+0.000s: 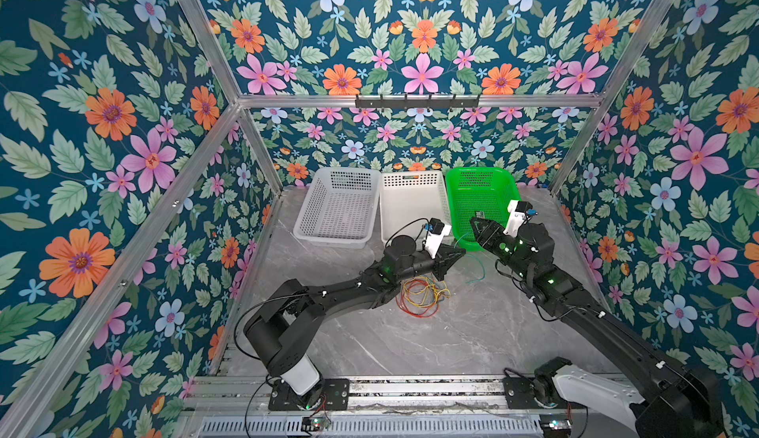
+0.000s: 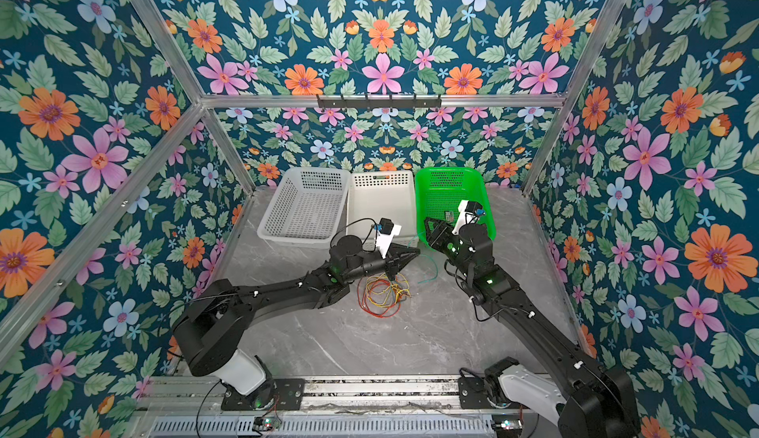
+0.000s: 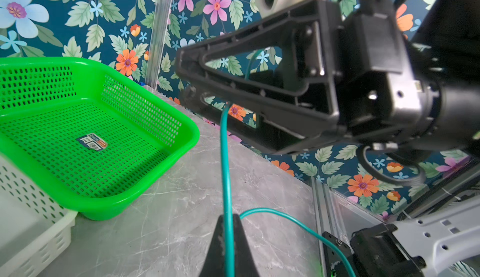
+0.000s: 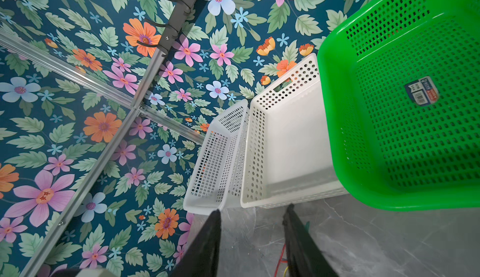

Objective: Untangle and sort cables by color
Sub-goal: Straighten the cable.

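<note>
Left gripper [image 3: 228, 219] clamped on the teal cable [image 3: 225, 158]; right gripper [image 4: 253, 212] parted, with no grip I can confirm.

I note the left jaws are closed tight, with the cable pinched at their tips. From there one run goes up to the right gripper's fingers and another curves off toward the table [image 1: 451, 333]. Right jaws stand apart, with bare table visible between them. A scrap of teal shows against one finger, but I cannot tell if it touches. Both tips sit near each other at the front corner of the green basket [image 3: 117, 201], which has a label on its floor. Red and yellow cables [image 1: 421, 294] lie loosely tangled on the table beside the left arm. Two white baskets [image 1: 328, 239] stand side by side, left of the green one.
</note>
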You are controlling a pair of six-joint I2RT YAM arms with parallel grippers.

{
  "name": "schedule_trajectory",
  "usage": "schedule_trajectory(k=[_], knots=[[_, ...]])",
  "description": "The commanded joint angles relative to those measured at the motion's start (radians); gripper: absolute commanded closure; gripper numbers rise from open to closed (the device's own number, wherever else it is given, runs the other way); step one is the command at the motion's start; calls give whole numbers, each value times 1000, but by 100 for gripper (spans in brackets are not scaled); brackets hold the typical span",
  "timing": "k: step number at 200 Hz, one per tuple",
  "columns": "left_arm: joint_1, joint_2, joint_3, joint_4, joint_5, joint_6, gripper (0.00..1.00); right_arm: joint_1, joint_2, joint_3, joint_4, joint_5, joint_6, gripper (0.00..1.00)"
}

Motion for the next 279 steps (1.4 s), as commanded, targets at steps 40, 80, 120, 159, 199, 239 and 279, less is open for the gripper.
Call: schedule_trajectory(k=[40,80,120,159,199,239,279], knots=[[-7,26,13,7,40,27,100,-3,-4,73,25,-45,-50,94],[-9,36,5,-4,48,45,100,-3,-42,100,-26,-39,-79,100],[-10,40,-24,64,117,37,99,-3,-89,117,-66,-33,-100,100],[-8,42,-90,221,187,-24,83,-3,-143,133,-100,-24,-117,100],[-7,45,-127,358,237,-83,63,-3,-176,120,-110,-23,-118,100],[-6,5,-139,400,218,-84,47,-2,-196,88,-110,-25,-110,100],[-4,40,-100,447,206,-87,35,-2,-210,55,-82,-28,-93,100]])
